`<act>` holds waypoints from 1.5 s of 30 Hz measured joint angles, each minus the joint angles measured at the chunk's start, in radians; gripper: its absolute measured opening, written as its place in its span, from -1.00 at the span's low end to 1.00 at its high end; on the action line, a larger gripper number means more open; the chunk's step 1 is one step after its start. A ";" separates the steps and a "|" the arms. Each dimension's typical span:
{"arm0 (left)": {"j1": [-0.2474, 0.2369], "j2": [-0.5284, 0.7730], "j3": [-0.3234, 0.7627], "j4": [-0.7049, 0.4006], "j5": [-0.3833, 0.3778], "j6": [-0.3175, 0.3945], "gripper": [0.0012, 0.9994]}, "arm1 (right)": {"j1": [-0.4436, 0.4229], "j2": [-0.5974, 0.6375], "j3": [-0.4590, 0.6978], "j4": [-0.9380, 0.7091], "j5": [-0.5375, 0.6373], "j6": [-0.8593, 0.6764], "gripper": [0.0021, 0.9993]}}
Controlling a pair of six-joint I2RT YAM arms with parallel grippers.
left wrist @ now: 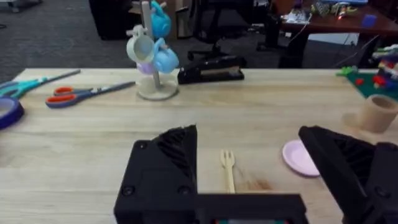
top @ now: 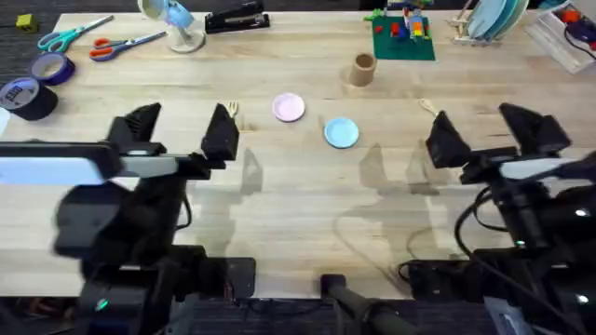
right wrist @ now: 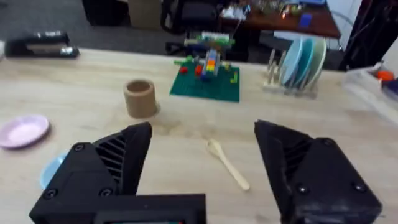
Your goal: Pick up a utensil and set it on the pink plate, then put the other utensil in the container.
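Observation:
The wooden fork (top: 233, 110) lies on the table just left of the pink plate (top: 289, 107). My left gripper (top: 182, 130) hangs open near it; in the left wrist view the fork (left wrist: 228, 168) lies between the black fingers (left wrist: 168, 168), with the pink plate (left wrist: 298, 158) to one side. The wooden spoon (top: 428, 107) lies at the right, below the tan container (top: 363, 68). My right gripper (top: 489, 132) is open and empty beside it. In the right wrist view the spoon (right wrist: 227, 163) lies between the fingers, with the container (right wrist: 139, 98) farther off.
A light blue plate (top: 341, 132) sits right of the pink one. Along the back stand scissors (top: 126, 44), tape rolls (top: 28, 93), a mug tree (top: 177, 23), a stapler (top: 237, 19), a green brick plate (top: 402, 37) and a dish rack (top: 489, 20).

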 joint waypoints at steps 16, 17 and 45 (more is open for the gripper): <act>0.000 0.163 0.596 -0.535 0.000 -0.037 0.99 | 0.000 0.129 0.512 -0.451 0.000 0.013 0.99; 0.000 0.195 0.633 -0.565 0.000 -0.037 0.99 | 0.000 0.153 0.541 -0.470 0.000 0.013 0.99; 0.000 1.093 1.325 -1.200 0.004 -0.037 0.99 | 0.000 0.940 1.238 -1.086 -0.008 0.031 0.99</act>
